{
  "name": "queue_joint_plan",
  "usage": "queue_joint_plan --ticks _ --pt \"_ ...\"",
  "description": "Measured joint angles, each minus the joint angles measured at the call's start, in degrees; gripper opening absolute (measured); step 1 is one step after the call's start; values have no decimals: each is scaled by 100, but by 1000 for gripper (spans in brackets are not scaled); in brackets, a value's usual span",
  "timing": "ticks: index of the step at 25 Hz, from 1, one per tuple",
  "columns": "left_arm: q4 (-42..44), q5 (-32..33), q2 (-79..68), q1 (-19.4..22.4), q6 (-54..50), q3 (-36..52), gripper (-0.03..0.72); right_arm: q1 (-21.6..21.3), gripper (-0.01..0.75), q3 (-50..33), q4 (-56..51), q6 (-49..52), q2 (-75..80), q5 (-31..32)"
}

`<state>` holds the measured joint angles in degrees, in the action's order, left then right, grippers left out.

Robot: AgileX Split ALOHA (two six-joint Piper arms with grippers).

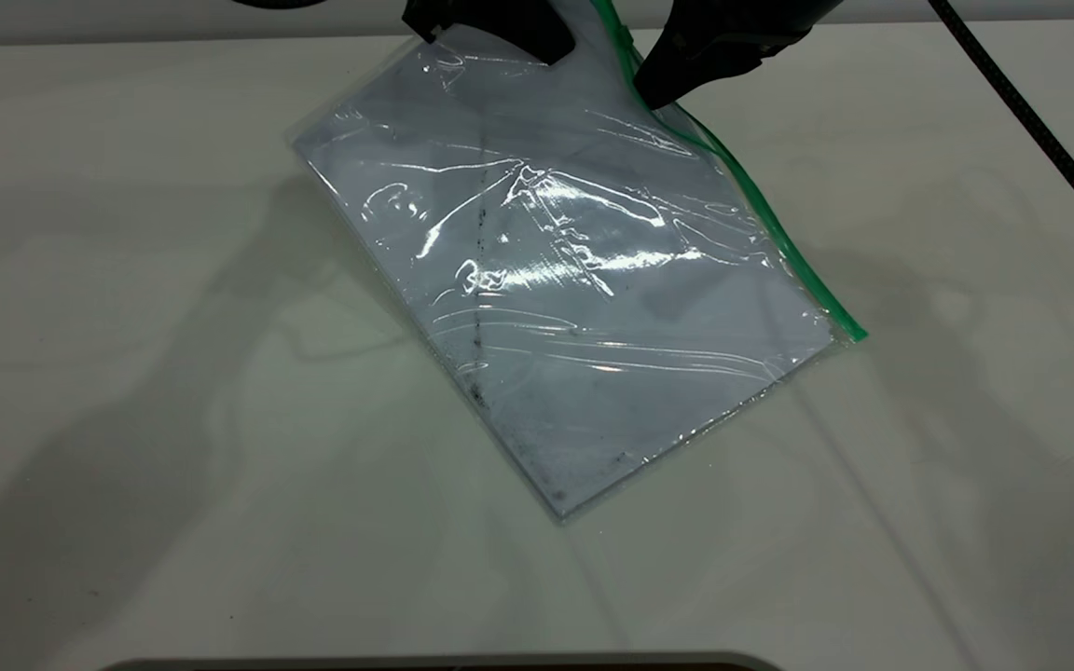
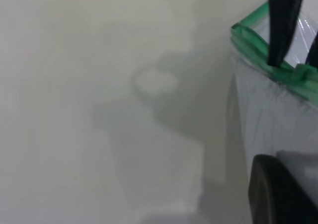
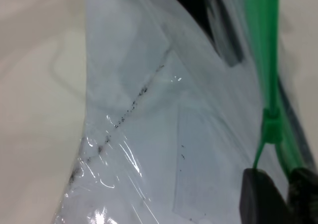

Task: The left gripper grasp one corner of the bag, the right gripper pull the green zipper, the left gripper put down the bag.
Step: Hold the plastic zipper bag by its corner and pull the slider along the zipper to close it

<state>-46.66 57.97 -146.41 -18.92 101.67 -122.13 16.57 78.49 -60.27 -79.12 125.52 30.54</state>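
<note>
Clear, crinkled plastic caught the light across the bag (image 1: 574, 308), which lay slanted on the white table (image 1: 127, 373), its near corner resting on the surface and its far end lifted toward the two arms at the back edge. Inside it sat a white sheet marked with dark smudges along one line and near the lower corner.

At the far end the left gripper (image 1: 500, 23) met the raised top edge of the bag; most of it was cut off from where I stood, and I could not tell whether its jaws were clamped on the plastic or merely against it. From its own wrist camera two dark fingers showed, one of them at the bag's green-edged corner.

Just beside it, the right gripper (image 1: 677, 79) came down with its pointed tip on the green zipper (image 1: 779, 242), close to the upper end of that strip. The wrist camera on that arm showed the dark fingertips (image 3: 261, 199) right below the small green slider, close together around the thin green tab hanging from it, though whether they actually pinched it I could not make out. The strip itself ran down the bag's right-hand long edge to the corner lying on the table.
</note>
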Motion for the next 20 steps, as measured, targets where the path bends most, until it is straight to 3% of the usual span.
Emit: queue_joint_plan --ticks 6,9,20 --pt "256 7 0 0 -237 -5 53 0 423 0 -12 2 -172 21" --pt "276 12 0 0 -423 -5 53 0 494 0 -136 2 -206 185" --pt "204 406 0 0 -1261 -33 53 6 520 0 -532 -38 -206 -5"
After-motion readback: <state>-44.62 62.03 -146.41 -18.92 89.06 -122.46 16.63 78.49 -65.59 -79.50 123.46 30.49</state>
